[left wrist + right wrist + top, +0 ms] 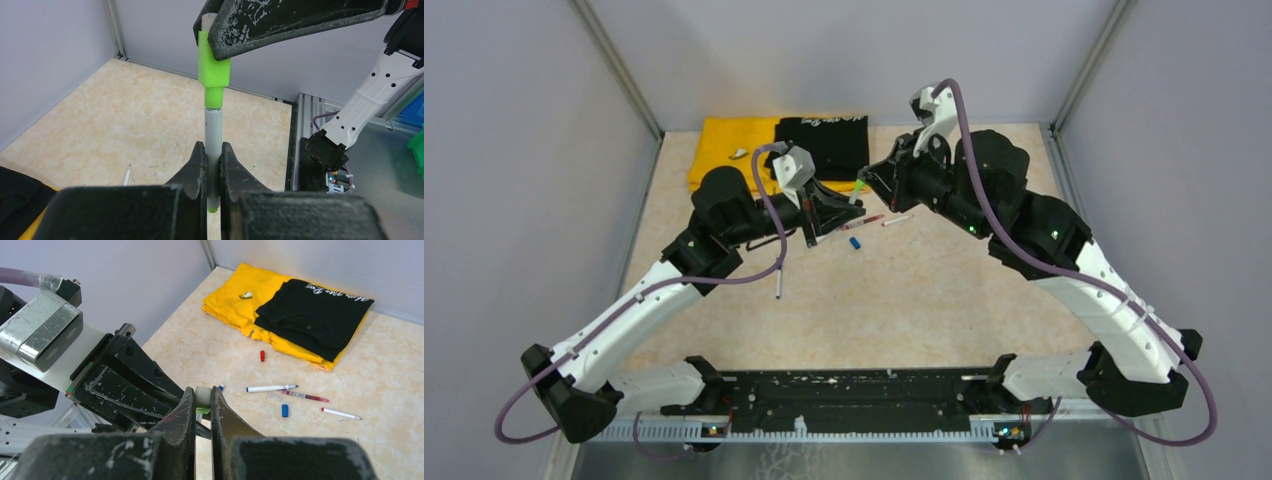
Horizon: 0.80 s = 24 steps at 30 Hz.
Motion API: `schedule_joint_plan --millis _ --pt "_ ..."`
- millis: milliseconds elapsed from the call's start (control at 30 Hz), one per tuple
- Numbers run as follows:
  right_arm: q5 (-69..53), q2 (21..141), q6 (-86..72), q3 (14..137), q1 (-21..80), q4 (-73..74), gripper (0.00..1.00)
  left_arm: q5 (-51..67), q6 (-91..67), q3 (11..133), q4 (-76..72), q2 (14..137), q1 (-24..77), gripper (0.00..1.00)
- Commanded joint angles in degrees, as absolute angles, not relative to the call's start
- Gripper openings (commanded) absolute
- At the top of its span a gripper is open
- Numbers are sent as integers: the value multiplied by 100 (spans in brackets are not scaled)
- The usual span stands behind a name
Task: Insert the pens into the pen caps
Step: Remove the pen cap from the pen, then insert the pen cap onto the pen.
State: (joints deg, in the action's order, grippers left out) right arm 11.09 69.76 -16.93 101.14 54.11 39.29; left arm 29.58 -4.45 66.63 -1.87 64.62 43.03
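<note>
While both arms reach inward and meet just in front of the yellow cloth, the top view shows the left gripper angled up-right and the right gripper angled up-left, tips almost touching. The green-tipped pen spans between them, off the table. Loose on the table in front of the cloth: a maroon pen, a white pen and a blue cap. One more white pen lies further from the cloth.

Left wrist: the left gripper is pinching the pen's pale grey barrel, which stands upright with a green end poking out below the fingers. The green cap sits in line on the barrel's top end, clamped by the right gripper's finger. Can't tell whether it is fully seated.

Right wrist: the right gripper is pressed onto the green cap, whose whitish end shows between the pads. The left gripper sits just beyond it. A red cap lies just beside the cloth's near edge. A black shirt is folded on top of the cloth.
</note>
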Motion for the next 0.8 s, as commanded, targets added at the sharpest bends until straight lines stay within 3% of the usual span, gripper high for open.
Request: schedule_joint_plan --millis 0,300,767 --pt "2327 6422 -1371 10105 5293 3298 0 3111 -466 6624 -171 6394 4298 0" --pt "2539 5945 -1437 9598 5293 2576 0 3189 -483 6627 -170 6442 4298 0" --pt "430 6591 -1448 9643 5294 2541 0 3392 -561 6666 -285 6462 4298 0"
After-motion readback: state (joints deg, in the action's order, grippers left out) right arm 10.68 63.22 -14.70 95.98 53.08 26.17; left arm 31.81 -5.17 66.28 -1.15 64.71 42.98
